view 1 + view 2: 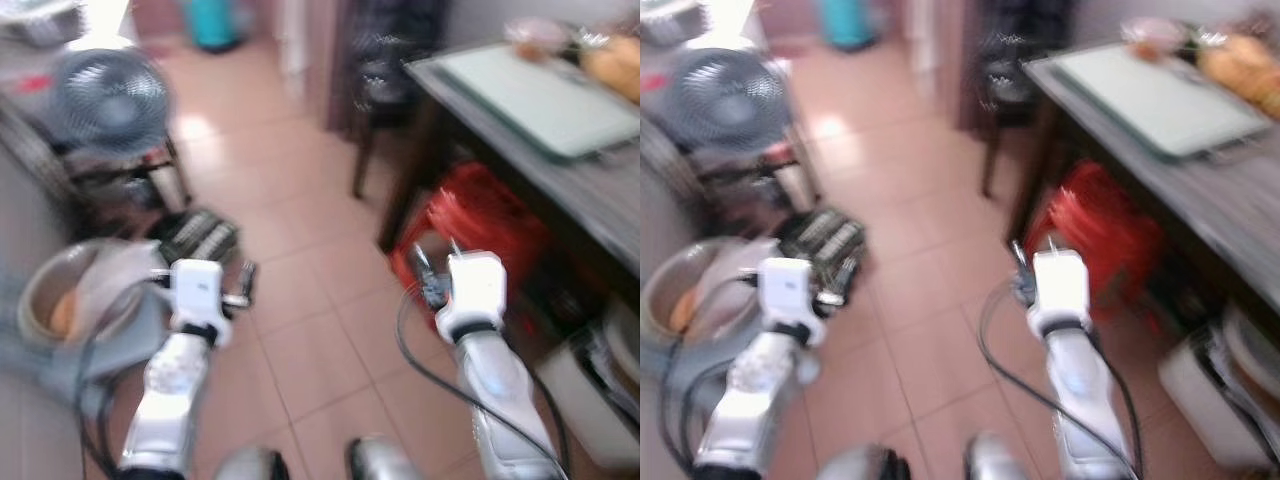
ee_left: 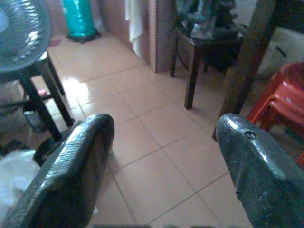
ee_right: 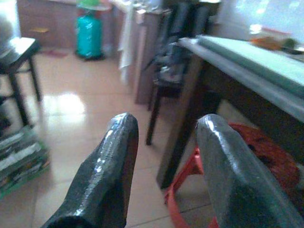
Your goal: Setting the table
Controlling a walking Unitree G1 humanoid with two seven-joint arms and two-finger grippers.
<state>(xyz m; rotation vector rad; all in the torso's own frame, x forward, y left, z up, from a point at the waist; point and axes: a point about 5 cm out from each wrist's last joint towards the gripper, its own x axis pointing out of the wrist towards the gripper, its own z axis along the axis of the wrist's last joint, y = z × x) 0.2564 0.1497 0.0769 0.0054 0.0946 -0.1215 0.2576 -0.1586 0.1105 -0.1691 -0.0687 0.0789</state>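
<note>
A grey wooden table [image 1: 565, 175] stands on my right, with a pale green mat [image 1: 540, 95] lying on it. At its far end are a small bowl [image 1: 535, 35] and something orange-brown like bread [image 1: 615, 65]; the blur hides detail. My left gripper [image 2: 166, 128] is held out over the tiled floor, open with nothing between its fingers. My right gripper [image 3: 164, 123] is also open and holds nothing. It is beside the table's near leg, in front of a red plastic stool [image 1: 480, 215].
A fan [image 1: 105, 95] sits on a dark stand at my left, with a metal basin [image 1: 60, 295] and a plastic bag below it. A dark chair [image 1: 385, 70] stands past the table's corner. A teal bottle [image 1: 210, 20] is far back. A white box [image 1: 590, 390] is under the table.
</note>
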